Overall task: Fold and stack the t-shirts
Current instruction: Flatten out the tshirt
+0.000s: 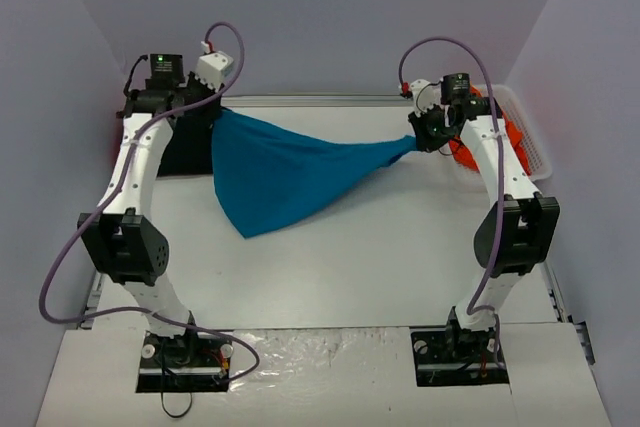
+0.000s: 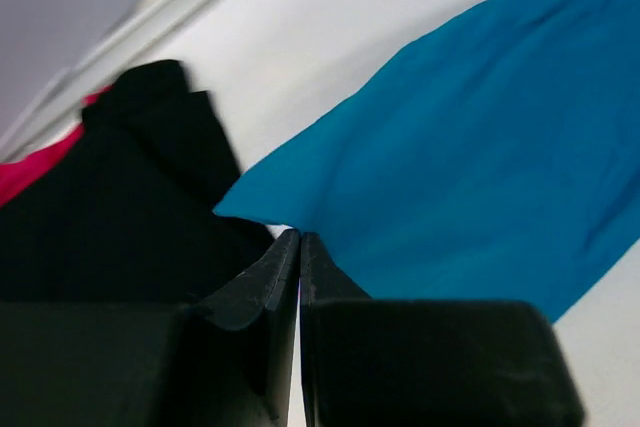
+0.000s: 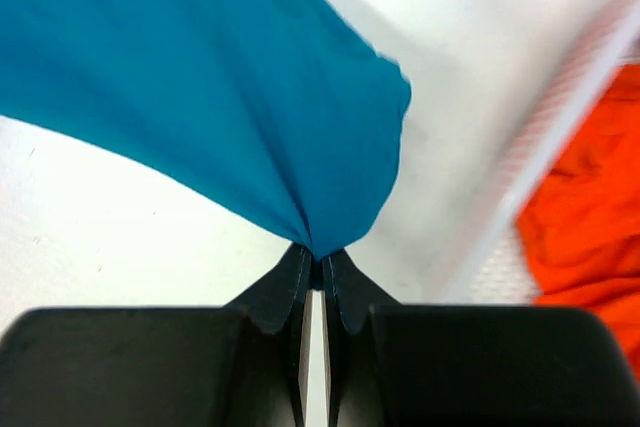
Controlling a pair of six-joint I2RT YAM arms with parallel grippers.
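Main risk sits at my L pincer (image 2: 300, 239): the bite on the teal t-shirt (image 1: 280, 172) looks like a thin corner only, so more pull btwn arms could slip it out & collapse the spread. Both pincers are pinched fully closed. L has that corner, R pincer (image 3: 318, 259) has a gathered bunch of the same shirt. Shirt stretches from 10 to 2 o'clock above the table (image 1: 380, 267), sagging twd 7. Black t-shirt (image 2: 110, 207) lies at 10. Orange t-shirt (image 3: 590, 197) is in the basket (image 3: 560, 127) at 2.

Teal t-shirt (image 1: 280, 172) between both jaws
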